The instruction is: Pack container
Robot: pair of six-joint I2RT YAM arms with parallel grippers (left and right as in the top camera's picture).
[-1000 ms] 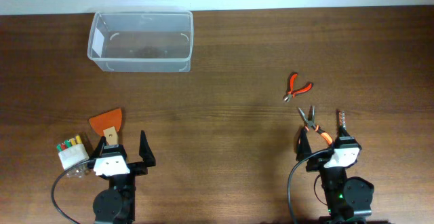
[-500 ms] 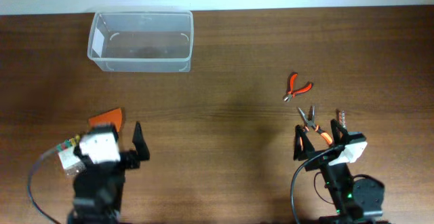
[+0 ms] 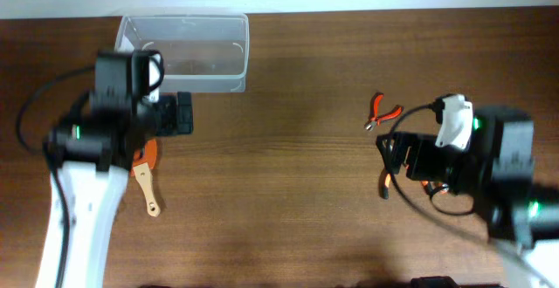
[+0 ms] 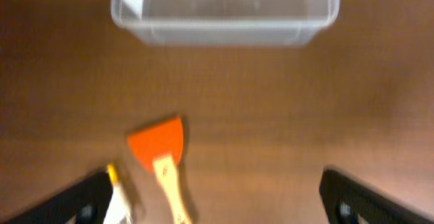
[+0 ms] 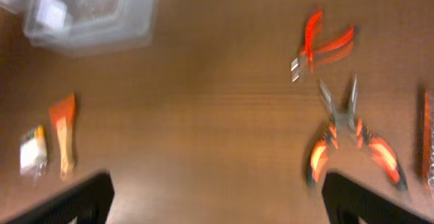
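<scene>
Container (image 3: pixel 183 51): I see the clear tub upright at 11 o'clock on the table (image 3: pixel 288 192). In my left wrist view it sits at 12 o'clock.
Left gripper (image 4: pixel 215 183): jaws spread wide, holding nothing.
Scraper (image 4: pixel 159 149): orange blade, wooden handle, at 7 o'clock of the tub and well apart from it.
Right gripper (image 5: pixel 217 183): jaws wide apart, gripping nothing.
Pliers (image 5: pixel 349 132): long-nosed, orange grips, at 4 o'clock in my right wrist view, near the small orange cutters (image 5: pixel 322 41) at 1 o'clock.
Bit case (image 5: pixel 30 149): just beside the scraper, too blurred for detail.
</scene>
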